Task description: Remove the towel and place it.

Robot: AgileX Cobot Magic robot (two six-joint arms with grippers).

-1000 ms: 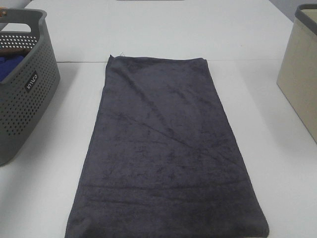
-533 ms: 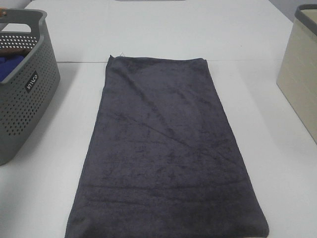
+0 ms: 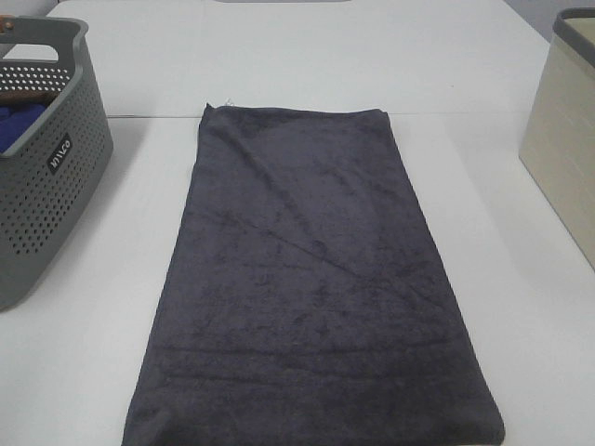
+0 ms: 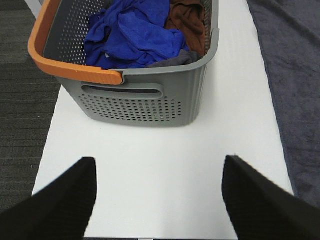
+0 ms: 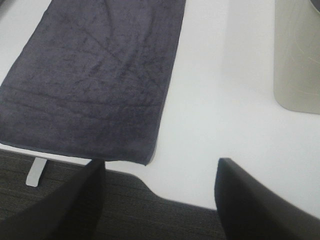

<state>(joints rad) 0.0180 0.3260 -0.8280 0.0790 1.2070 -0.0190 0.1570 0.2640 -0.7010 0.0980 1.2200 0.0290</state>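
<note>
The dark charcoal-grey towel [image 3: 311, 279] lies flat and spread out lengthwise on the white table [image 3: 279, 56], its near end at the table's front edge. It also shows in the right wrist view [image 5: 95, 80] and along one side of the left wrist view [image 4: 295, 75]. My left gripper [image 4: 157, 192] is open and empty, above the table's front left edge, near the grey basket. My right gripper [image 5: 157, 192] is open and empty, above the front edge beside the towel's near right corner. Neither gripper shows in the exterior high view.
A grey perforated basket [image 3: 42, 158] with an orange handle [image 4: 55, 65] stands at the left, holding a blue fabric item [image 4: 130, 35] and a brown cloth [image 4: 187, 22]. A beige bin [image 3: 567, 139] stands at the right edge [image 5: 297, 55]. Dark floor lies beyond the table's front edge.
</note>
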